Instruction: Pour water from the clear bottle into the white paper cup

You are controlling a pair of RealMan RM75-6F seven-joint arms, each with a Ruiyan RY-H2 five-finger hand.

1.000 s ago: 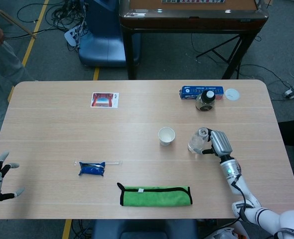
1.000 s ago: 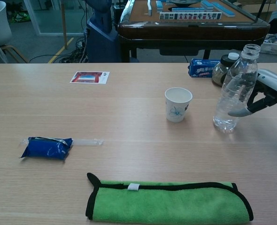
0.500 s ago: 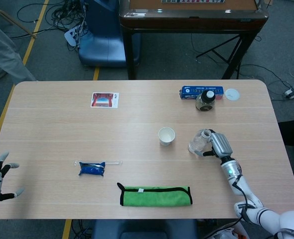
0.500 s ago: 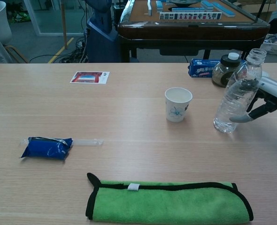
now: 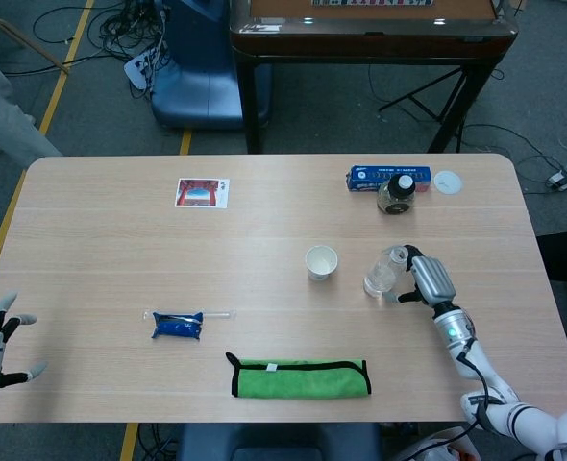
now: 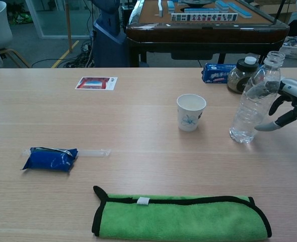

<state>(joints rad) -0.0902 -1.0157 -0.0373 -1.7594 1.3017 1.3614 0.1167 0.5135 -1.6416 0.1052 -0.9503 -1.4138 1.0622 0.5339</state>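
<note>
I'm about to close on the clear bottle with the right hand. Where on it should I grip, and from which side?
Probably grip the clear bottle around its mid-body, below the tapering shoulder, coming from its right, where the right hand already is. It looks tilted with its open neck leaning right, so the straight ribbed wall gives the surest wrap. That side also leaves the white paper cup, to the bottle's left, unobstructed for pouring.

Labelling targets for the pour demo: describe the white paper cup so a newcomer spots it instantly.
On the wooden table, look right of centre, just left of the clear bottle beside the right hand. The white paper cup stands upright and open-topped there, the only cup, with a small blue print on its side.
</note>
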